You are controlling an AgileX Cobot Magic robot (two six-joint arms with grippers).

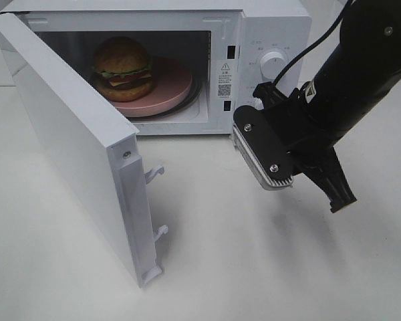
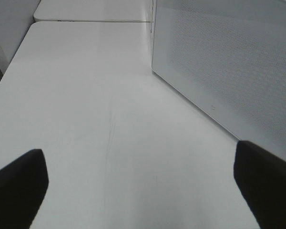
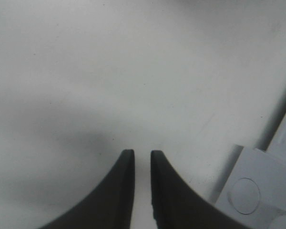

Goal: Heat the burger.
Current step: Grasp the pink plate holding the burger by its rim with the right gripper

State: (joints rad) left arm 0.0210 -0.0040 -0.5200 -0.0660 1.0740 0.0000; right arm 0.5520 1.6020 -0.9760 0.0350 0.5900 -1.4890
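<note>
The burger point(image 1: 123, 67), with a golden-brown bun, lettuce, cheese and tomato, stands on a pink plate point(image 1: 170, 90) inside the white microwave point(image 1: 274, 40). The microwave door point(image 1: 73, 147) is swung wide open toward the front left. My right gripper point(image 1: 343, 200) hangs over the table in front of the microwave's control side and points down. Its fingers stand a narrow gap apart in the right wrist view, with nothing in the right gripper point(image 3: 142, 157). My left gripper point(image 2: 140, 191) is wide open and empty above bare table. It does not show in the high view.
A round knob point(image 1: 274, 61) sits on the microwave's control panel. The door's latch hooks point(image 1: 154, 172) stick out from its free edge. A white dotted panel point(image 2: 229, 62) stands close beside the left gripper. A white plastic corner point(image 3: 257, 191) lies near the right fingers.
</note>
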